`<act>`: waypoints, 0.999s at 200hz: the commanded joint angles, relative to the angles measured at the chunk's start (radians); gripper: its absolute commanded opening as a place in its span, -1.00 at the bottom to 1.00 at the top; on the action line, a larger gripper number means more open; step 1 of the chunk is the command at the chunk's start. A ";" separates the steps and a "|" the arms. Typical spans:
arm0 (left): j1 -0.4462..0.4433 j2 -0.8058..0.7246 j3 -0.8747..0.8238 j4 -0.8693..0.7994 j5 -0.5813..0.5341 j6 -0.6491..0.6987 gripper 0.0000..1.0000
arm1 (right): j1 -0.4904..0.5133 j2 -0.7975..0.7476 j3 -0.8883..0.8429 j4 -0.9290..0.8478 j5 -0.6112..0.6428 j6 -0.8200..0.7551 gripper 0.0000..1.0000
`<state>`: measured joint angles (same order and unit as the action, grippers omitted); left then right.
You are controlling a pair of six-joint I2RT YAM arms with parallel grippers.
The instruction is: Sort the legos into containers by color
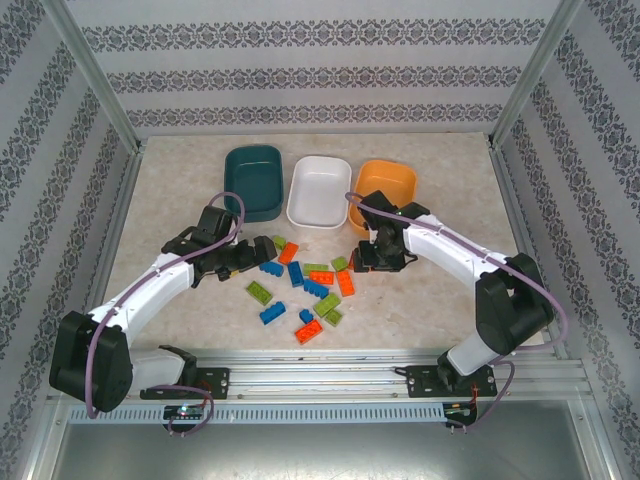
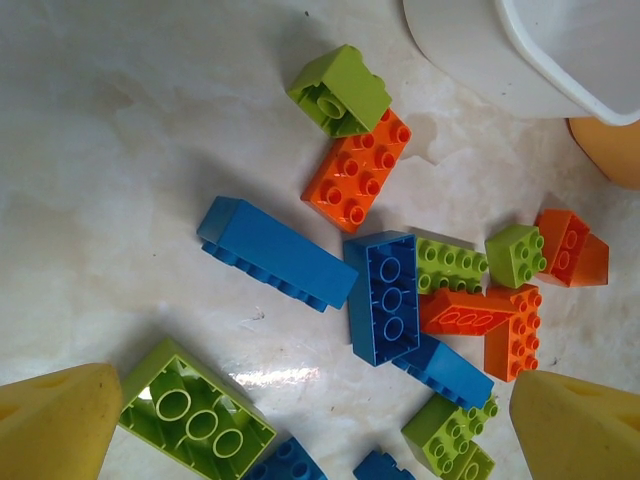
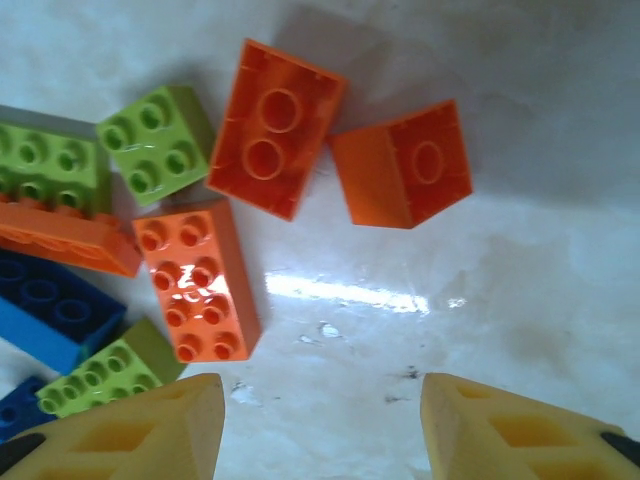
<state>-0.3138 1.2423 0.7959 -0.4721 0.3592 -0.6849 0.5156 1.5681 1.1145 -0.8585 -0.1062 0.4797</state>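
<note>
Orange, blue and lime green legos [image 1: 305, 285] lie scattered on the table in front of three containers: a dark teal tub [image 1: 252, 180], a white tub [image 1: 320, 190] and an orange tub [image 1: 388, 185]. My left gripper [image 1: 255, 255] hangs open at the left edge of the pile; between its fingers [image 2: 60, 420] lie an upturned green brick [image 2: 195, 415] and blue bricks [image 2: 390, 295]. My right gripper [image 1: 362, 262] is open at the pile's right edge over bare table. An orange eight-stud brick [image 3: 195, 280] lies just ahead of its left finger [image 3: 130, 430], with two more orange bricks [image 3: 275, 125] beyond.
Patterned walls and metal posts enclose the table on three sides. A metal rail [image 1: 320, 375] runs along the near edge by the arm bases. In the left wrist view the white tub's wall [image 2: 470, 50] and a corner of the orange tub [image 2: 615, 150] stand past the bricks.
</note>
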 commanded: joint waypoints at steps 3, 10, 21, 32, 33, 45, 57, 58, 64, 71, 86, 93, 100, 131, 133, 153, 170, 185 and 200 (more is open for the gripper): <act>-0.010 -0.025 -0.020 0.027 -0.003 -0.017 1.00 | -0.034 0.014 -0.012 0.004 0.066 -0.097 -0.03; -0.010 -0.031 -0.028 0.028 -0.005 -0.022 1.00 | -0.042 0.025 -0.004 0.002 0.071 -0.119 -0.04; -0.010 -0.042 -0.037 0.032 -0.006 -0.034 1.00 | -0.053 0.048 0.009 -0.002 0.075 -0.149 -0.04; -0.008 -0.053 -0.046 0.031 -0.006 -0.042 1.00 | -0.065 0.073 0.022 0.002 0.076 -0.174 -0.02; -0.008 -0.054 -0.047 0.031 -0.006 -0.044 1.00 | -0.066 0.075 0.023 0.001 0.075 -0.176 -0.02; -0.010 -0.069 -0.056 0.025 -0.013 -0.047 1.00 | -0.083 0.102 0.036 0.000 0.075 -0.190 -0.01; -0.010 -0.080 -0.058 0.012 -0.023 -0.047 1.00 | -0.098 0.121 0.046 0.008 0.066 -0.197 -0.01; -0.009 -0.081 -0.058 0.011 -0.024 -0.048 1.00 | -0.100 0.121 0.047 0.008 0.065 -0.197 -0.01; -0.009 -0.087 -0.060 0.006 -0.028 -0.047 1.00 | -0.105 0.127 0.051 0.014 0.059 -0.199 -0.01; -0.010 -0.093 -0.061 0.001 -0.032 -0.048 1.00 | -0.108 0.134 0.056 0.017 0.054 -0.202 -0.01; -0.008 -0.101 -0.065 -0.007 -0.040 -0.051 1.00 | -0.109 0.152 0.068 0.023 0.034 -0.211 -0.01; -0.009 -0.106 -0.067 -0.007 -0.041 -0.055 1.00 | -0.109 0.162 0.075 0.025 0.026 -0.213 -0.01; -0.010 -0.110 -0.071 -0.007 -0.042 -0.057 1.00 | -0.109 0.172 0.080 0.027 0.021 -0.214 0.00; -0.009 -0.118 -0.078 -0.014 -0.048 -0.061 1.00 | -0.110 0.221 0.100 0.039 0.006 -0.216 0.08; -0.010 -0.118 -0.077 -0.015 -0.049 -0.062 1.00 | -0.110 0.224 0.102 0.039 0.006 -0.216 0.09; -0.010 -0.120 -0.076 -0.021 -0.053 -0.062 1.00 | -0.116 0.252 0.110 0.046 -0.004 -0.213 0.12; -0.009 -0.118 -0.076 -0.019 -0.056 -0.062 1.00 | -0.121 0.270 0.110 0.054 -0.015 -0.208 0.13; -0.010 -0.112 -0.074 -0.012 -0.056 -0.065 1.00 | -0.122 0.280 0.104 0.057 -0.024 -0.206 0.13; -0.008 -0.101 -0.071 -0.003 -0.051 -0.068 1.00 | -0.121 0.280 0.092 0.062 -0.032 -0.201 0.12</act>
<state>-0.3141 1.1431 0.7292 -0.4660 0.3206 -0.7403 0.4072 1.8362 1.2026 -0.8040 -0.1108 0.2806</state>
